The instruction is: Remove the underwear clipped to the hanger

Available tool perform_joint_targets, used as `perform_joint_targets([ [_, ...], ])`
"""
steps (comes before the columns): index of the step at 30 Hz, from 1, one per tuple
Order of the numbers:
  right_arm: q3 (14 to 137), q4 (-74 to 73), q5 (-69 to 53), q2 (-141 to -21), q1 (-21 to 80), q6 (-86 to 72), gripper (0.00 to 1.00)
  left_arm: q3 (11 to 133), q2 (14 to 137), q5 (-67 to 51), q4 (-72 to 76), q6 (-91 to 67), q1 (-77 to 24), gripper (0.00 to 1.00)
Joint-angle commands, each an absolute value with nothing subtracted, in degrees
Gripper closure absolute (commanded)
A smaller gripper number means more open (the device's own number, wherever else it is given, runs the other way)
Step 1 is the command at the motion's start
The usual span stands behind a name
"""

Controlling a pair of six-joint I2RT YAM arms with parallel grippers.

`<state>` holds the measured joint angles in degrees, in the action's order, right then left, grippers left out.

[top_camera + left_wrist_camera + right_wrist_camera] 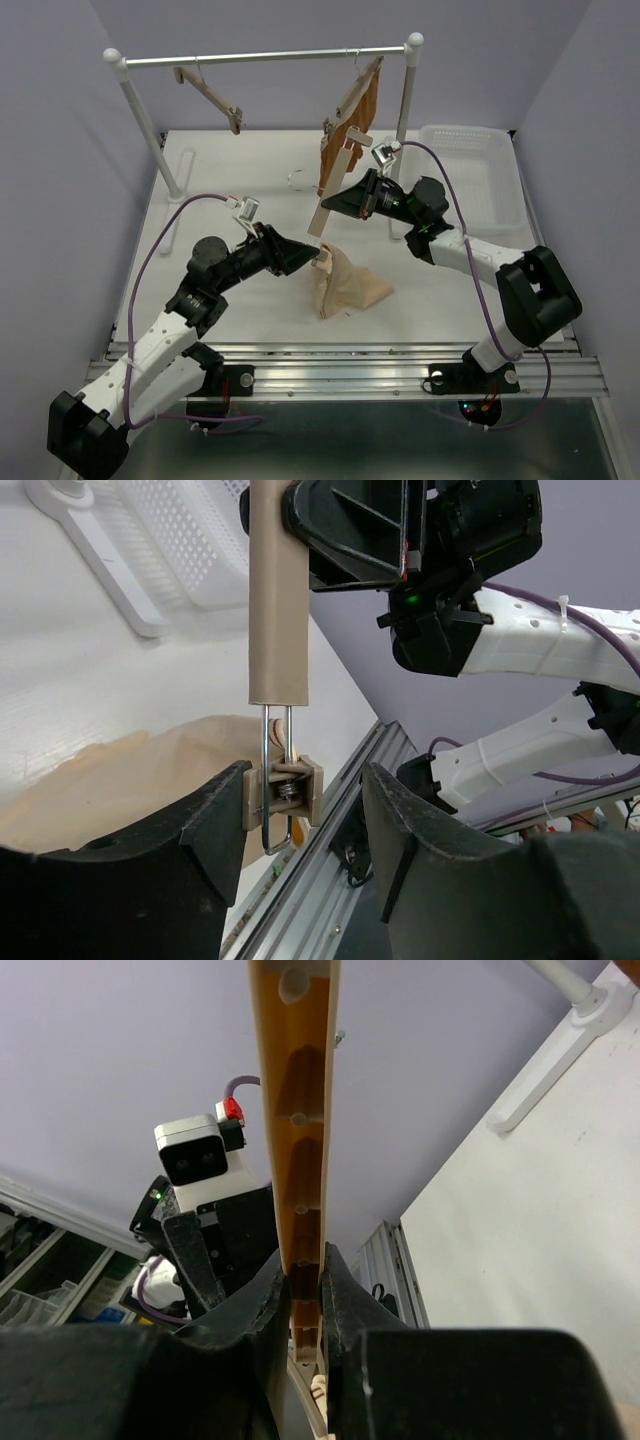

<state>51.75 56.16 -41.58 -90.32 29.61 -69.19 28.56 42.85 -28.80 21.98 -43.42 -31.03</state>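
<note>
Risk now: right pincer [304, 1290] clamps the hanger [336, 188], left pincer [305, 792] gapes wide around its lower clip [285, 792], underwear [347, 282] drooping below onto the counter [230, 180]. Squeeze off-centre and that clip slips, cloth unreleased.

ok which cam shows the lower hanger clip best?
Left wrist: clip sits close up between open fingers, spring visible. Top: tiny speck by the left gripper. Right wrist: only the hanger bar.
</note>
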Motion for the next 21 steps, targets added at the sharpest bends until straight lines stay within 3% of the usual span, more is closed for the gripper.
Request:
perform_joint_targets([
  [1,51.77,57.22,-38.85,-87.63,29.44,-66.97,0.99,28.04,40.17,-28.04,25.58,-43.77,-31.03,0.45],
  [14,52.03,56.16,-39.55,-88.15,29.44,-66.53,0.99,27.42,40.60,-26.02,25.22,-44.30,-30.76,0.64],
  [15,52.47,55.03,-39.81,-88.24,29.44,-66.36,0.96,27.51,40.69,-26.02,25.22,-44.30,-30.85,0.64],
  [16,52.73,54.32,-40.08,-88.42,29.44,-65.92,0.83,27.60,40.78,-25.93,25.31,-44.38,-30.85,0.65],
  [19,53.00,52.91,-40.52,-88.68,29.44,-65.48,0.61,27.42,40.52,-24.96,25.40,-44.47,-30.85,0.69],
  [20,52.91,52.82,-40.69,-88.77,29.44,-65.39,0.47,27.42,40.43,-24.70,25.40,-44.47,-30.85,0.71],
  [21,53.00,52.74,-41.22,-89.03,29.44,-65.30,0.43,27.42,40.08,-24.26,25.40,-44.39,-30.76,0.73],
])
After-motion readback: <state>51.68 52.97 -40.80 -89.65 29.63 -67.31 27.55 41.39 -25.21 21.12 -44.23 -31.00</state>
